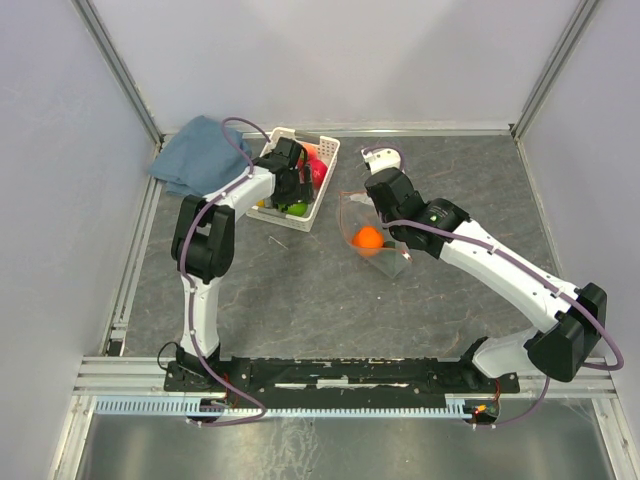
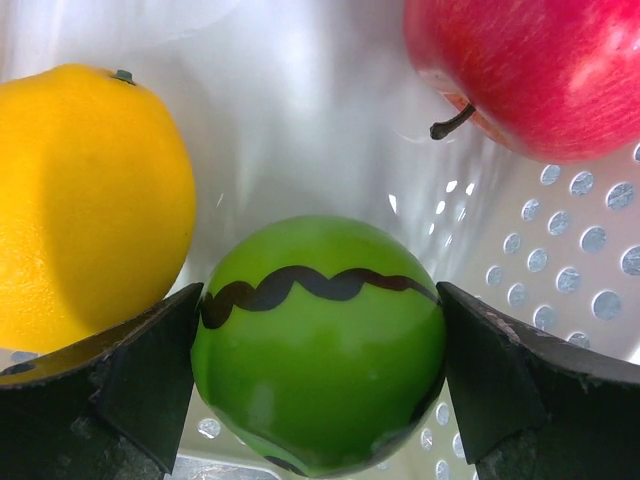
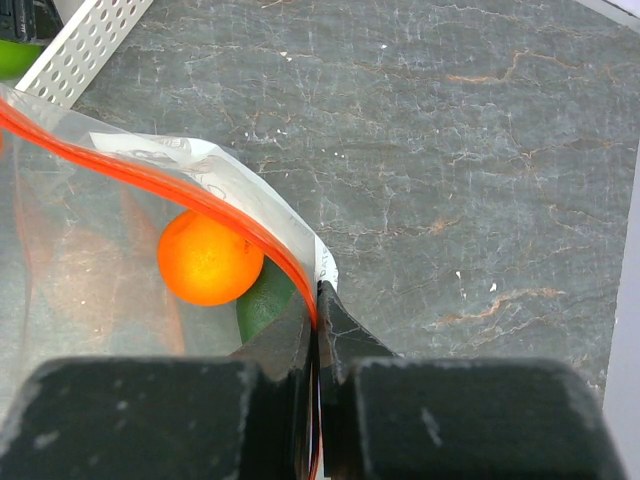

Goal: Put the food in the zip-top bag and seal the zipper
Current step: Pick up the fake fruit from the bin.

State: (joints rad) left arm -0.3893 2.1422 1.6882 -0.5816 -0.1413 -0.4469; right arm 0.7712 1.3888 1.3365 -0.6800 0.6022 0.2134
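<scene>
Robot lab test cell, plain white panel walls [image 1: 330, 60], aluminium frame rails [image 1: 116, 65], grey tabletop [image 1: 330, 310]

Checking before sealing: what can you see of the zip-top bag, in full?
The zip-top bag is clear, crinkly plastic with an orange-red zipper strip along its mouth and a white label near that edge. It sits on the grey table beside the white basket. Inside show an orange fruit and a dark green piece. The right gripper, jaws shut, pinches the mouth edge at the strip.
</scene>
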